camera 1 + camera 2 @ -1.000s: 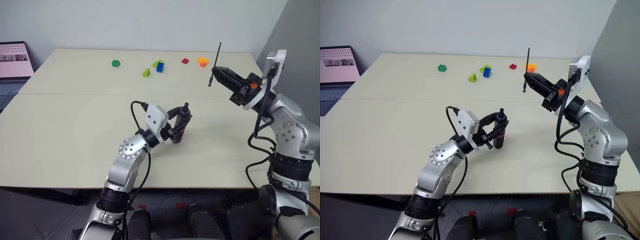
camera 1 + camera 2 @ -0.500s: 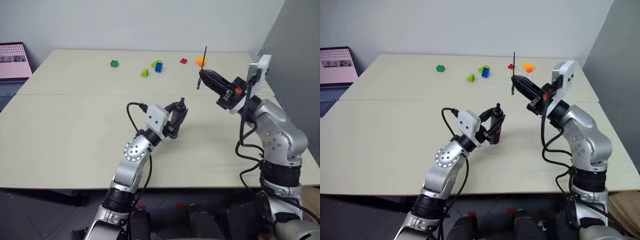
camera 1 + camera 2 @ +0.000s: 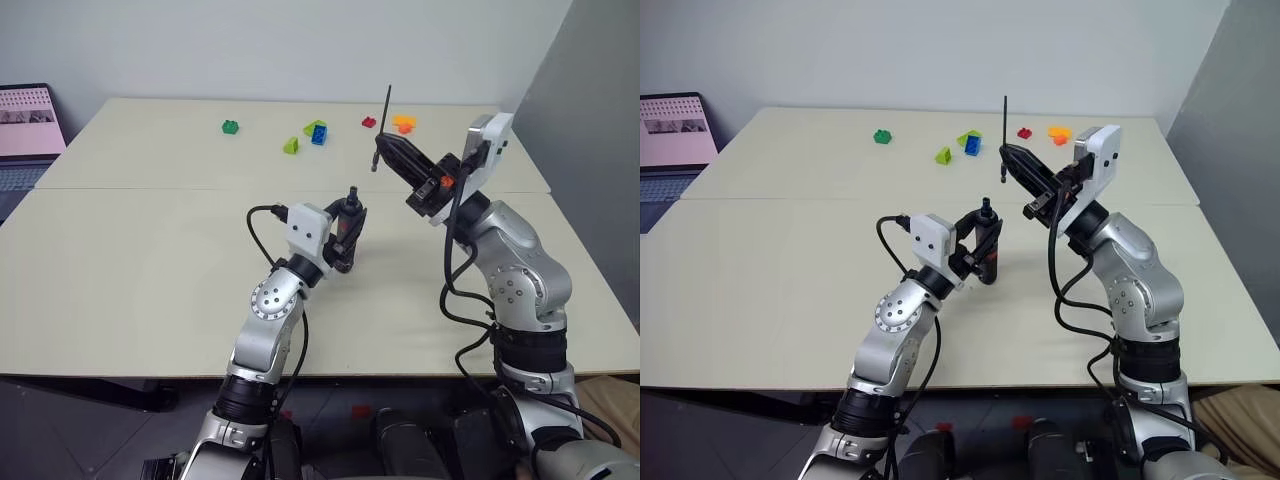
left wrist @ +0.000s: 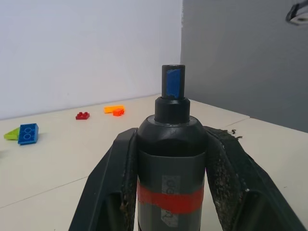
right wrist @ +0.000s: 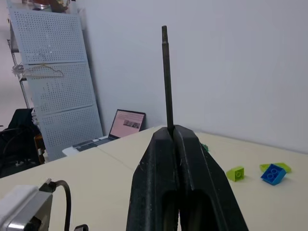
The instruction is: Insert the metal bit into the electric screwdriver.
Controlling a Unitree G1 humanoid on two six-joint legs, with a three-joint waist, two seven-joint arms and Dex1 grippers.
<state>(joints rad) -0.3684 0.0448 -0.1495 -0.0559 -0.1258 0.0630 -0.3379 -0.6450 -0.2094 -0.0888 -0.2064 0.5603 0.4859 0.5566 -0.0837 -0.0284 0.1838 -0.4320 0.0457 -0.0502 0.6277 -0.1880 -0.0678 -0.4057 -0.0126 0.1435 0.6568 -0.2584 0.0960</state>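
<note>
The electric screwdriver [image 4: 172, 159], black with a red band, stands nearly upright above the table's middle, its narrowed tip [image 3: 352, 194] pointing up. My left gripper [image 3: 345, 238] is shut on its body, a finger [image 4: 118, 168] on each side. The metal bit [image 5: 166, 77], a thin dark rod, sticks up and down through my right gripper [image 3: 383, 150], which is shut on it near the rod's lower end. The bit [image 3: 1004, 125] hangs above and a little beyond the screwdriver's tip, slightly to its right, apart from it.
Small coloured bricks lie along the table's far side: green [image 3: 231, 126], lime and blue [image 3: 314, 131], red [image 3: 368, 122], orange [image 3: 404, 123]. A laptop [image 3: 25, 125] sits off the table's left edge. A grey wall [image 3: 590, 120] stands at the right.
My right gripper has carried the bit to the left, closer to the screwdriver. My left gripper has turned, shifting the screwdriver's tip slightly left and more upright.
</note>
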